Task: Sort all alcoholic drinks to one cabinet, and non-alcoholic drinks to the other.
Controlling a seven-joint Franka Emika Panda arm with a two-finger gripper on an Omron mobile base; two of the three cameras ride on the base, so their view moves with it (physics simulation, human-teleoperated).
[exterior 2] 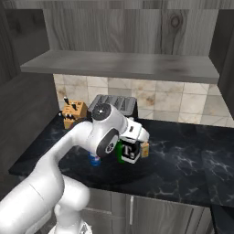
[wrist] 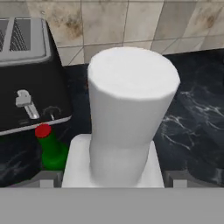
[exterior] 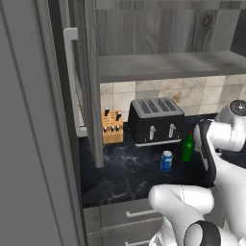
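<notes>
Pale bottle [wrist: 131, 109] stands on the bench [exterior 2: 183, 160] to the right of the toaster [wrist: 26, 78], and my claw [wrist: 111, 180] straddles it from above, jaws wide on either side of its shoulders. I cannot tell whether the pads already press on it. The green bottle [wrist: 50, 148] is just beside it, the carton [exterior 2: 145, 149] close on the other side. I'd squeeze squarely on the flat sides and lift straight up before swinging, so neither neighbour gets knocked, then keep it upright toward the cabinet.
</notes>
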